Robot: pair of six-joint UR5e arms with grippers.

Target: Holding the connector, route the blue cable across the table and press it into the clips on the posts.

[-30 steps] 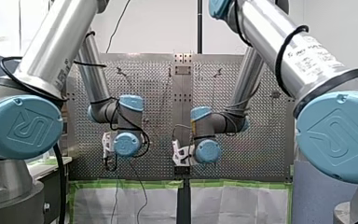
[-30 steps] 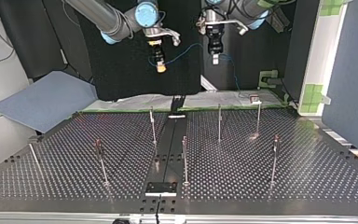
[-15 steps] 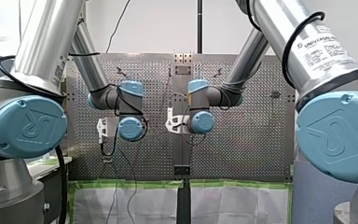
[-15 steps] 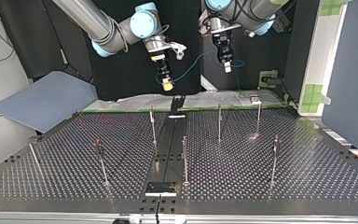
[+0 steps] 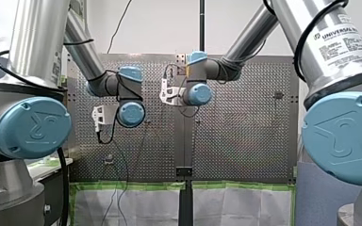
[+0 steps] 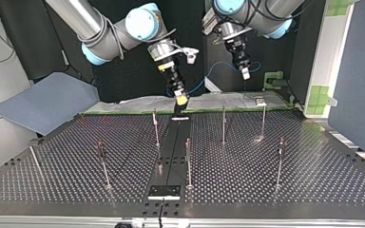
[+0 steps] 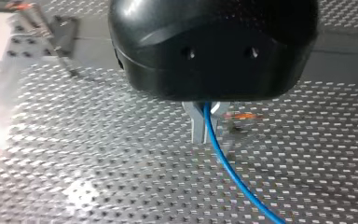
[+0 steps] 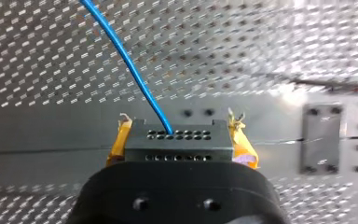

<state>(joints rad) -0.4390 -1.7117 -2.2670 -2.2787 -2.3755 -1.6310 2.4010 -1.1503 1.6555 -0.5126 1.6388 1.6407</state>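
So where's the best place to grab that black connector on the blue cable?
Grip the connector by its two flat ends, coming from the back, opposite the holed face where the blue cable leaves. My right claw holds it so: a yellow pad on each end, cable running free ahead.

**Background items only**
We see a grey-blue sheet (image 6: 45,102) at the top view's left and a black curtain (image 6: 123,80) behind. In the front view we see white covers (image 5: 238,207) edged with green tape (image 5: 122,185).
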